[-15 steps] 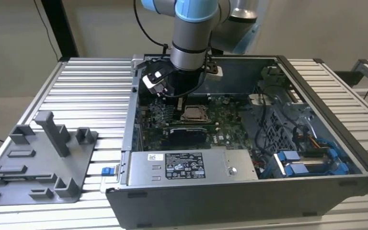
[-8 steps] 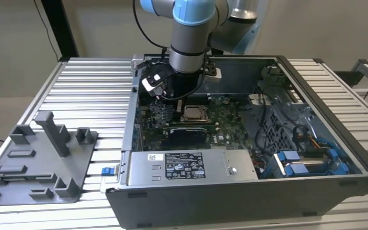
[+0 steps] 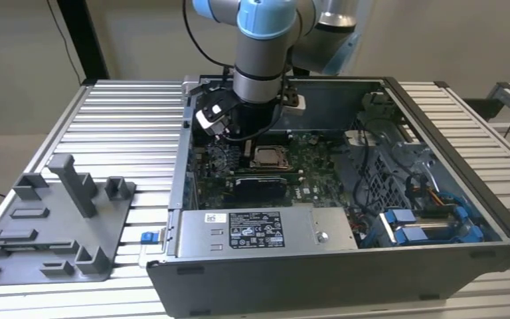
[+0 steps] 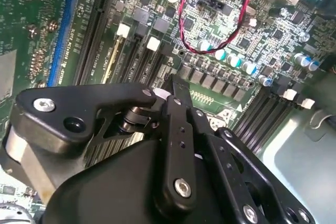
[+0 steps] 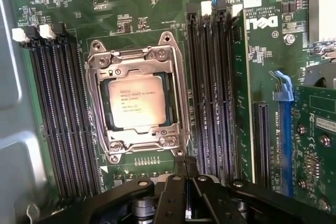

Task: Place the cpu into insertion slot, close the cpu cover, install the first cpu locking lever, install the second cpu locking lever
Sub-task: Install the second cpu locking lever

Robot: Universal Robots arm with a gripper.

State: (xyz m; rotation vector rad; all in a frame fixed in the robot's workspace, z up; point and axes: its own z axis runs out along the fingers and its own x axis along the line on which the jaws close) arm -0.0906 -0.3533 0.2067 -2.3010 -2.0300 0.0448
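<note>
From the exterior view I have the arm reaching down into the open computer case, which sits on the ribbed bench, with a grey fixture tray lying on the bench toward the exterior view's left. My gripper hangs just above the green motherboard, close beside the socket area. In the first wrist view the cpu is seated flat in the insertion slot, silver face up, and the cpu cover lies down over it as a metal frame, its window showing the chip's top. The black memory slots run along one side of the socket and more of them along the other, with a blue connector farther off. The gripper shows at the edge of that picture, its fingers drawn together to a narrow dark tip with nothing between them, the tip sitting just off the socket frame's edge near the row of small pads. In the second wrist view I see the same gripper from behind, fingers pressed together, over the board beside a twisted red and black wire and a row of small capacitors. I cannot make out how the locking levers stand.
</note>
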